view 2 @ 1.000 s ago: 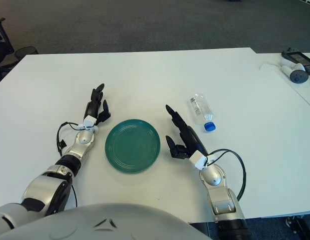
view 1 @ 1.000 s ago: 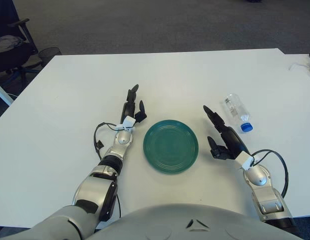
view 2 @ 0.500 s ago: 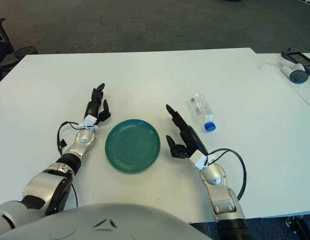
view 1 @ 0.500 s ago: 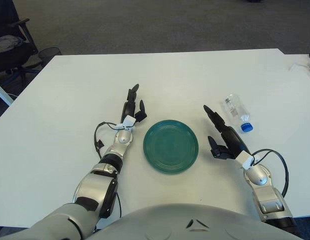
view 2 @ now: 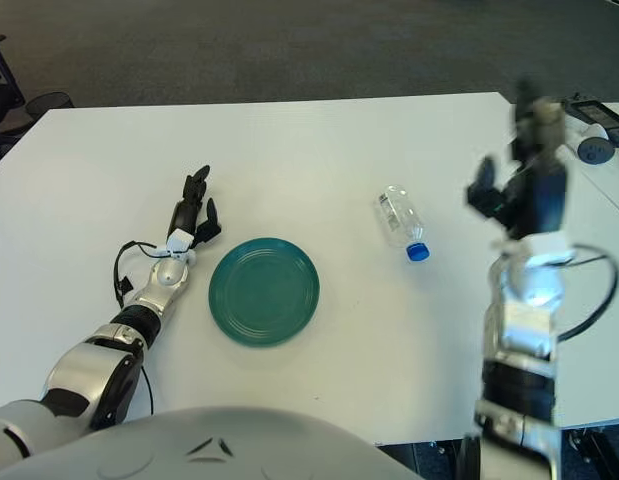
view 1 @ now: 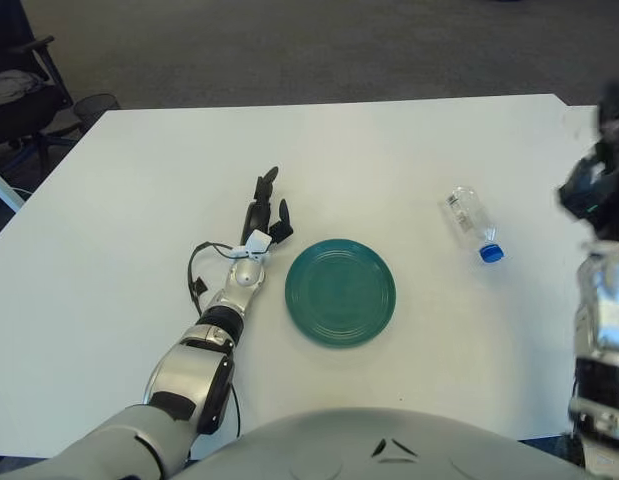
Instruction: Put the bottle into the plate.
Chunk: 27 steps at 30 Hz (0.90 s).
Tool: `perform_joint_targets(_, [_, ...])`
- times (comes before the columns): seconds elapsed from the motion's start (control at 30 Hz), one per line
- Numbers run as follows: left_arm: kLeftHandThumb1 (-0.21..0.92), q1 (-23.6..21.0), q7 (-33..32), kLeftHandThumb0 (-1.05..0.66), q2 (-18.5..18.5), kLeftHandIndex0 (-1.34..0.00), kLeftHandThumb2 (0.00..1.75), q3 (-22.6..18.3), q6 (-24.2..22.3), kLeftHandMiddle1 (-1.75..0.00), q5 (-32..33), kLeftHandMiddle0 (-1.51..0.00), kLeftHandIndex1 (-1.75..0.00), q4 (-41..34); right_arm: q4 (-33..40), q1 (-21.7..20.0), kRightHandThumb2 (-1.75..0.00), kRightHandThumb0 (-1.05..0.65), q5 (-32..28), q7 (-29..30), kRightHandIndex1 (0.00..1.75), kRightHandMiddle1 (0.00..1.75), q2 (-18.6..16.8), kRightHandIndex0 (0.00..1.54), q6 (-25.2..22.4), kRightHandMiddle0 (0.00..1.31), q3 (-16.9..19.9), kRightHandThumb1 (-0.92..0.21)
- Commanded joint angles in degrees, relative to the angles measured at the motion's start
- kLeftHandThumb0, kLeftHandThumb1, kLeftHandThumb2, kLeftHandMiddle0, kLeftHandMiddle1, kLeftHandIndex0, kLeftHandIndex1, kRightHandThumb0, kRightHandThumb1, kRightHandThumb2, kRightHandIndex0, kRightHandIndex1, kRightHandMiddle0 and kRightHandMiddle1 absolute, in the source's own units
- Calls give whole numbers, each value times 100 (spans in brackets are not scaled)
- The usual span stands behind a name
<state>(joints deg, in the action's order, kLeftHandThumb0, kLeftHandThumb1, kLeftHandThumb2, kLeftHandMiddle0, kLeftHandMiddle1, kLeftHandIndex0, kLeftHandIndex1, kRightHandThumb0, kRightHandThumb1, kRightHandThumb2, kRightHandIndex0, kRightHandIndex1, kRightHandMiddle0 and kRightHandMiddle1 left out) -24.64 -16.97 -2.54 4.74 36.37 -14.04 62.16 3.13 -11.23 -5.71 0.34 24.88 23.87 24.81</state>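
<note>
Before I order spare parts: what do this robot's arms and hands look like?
Both arms have silver-grey metal shells with black joint bands. The left hand has slim black fingers above a rounded silver wrist with a small white tag, and a thin black cable loops beside that wrist. The right hand is likewise black over a silver wrist, with a black cable looping from its forearm.

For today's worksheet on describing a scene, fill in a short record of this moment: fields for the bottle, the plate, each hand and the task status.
bottle: lying on its side on the table, blue cap toward the robot
plate: green, holding nothing, left of the bottle
left hand: beside the plate's left edge, fingers relaxed, holding nothing
right hand: raised, right of the bottle, holding nothing
task status: bottle not yet grasped, not in the plate
</note>
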Motion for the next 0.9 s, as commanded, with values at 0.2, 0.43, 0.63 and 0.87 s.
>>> perform_joint_targets(0.2, [92, 532, -2, -81, 112, 0, 110, 88, -313, 0, -55, -23, -54, 469, 332, -1502, -79, -75, 705, -41, 4, 75, 214, 22, -292, 0, -656, -92])
perform_joint_targets(0.43, [92, 569, -126, -81, 114, 0, 111, 118, -196, 0, -98, -22, -54, 478, 1128, -2080, -75, -79, 1301, -44, 2, 66, 361, 19, -1343, 0, -882, -92])
perform_joint_targets(0.63, [92, 581, -184, -82, 103, 0, 111, 140, -139, 0, -124, -23, -55, 487, 1214, -1499, -72, -77, 2051, -511, 2, 57, 1160, 20, -2255, 0, -391, -92])
perform_joint_targets(0.87, [92, 573, -101, -83, 104, 0, 111, 109, -100, 0, -36, -23, -55, 517, 760, -1667, -72, -75, 2417, -231, 1, 47, 1170, 18, -2235, 0, -683, -92])
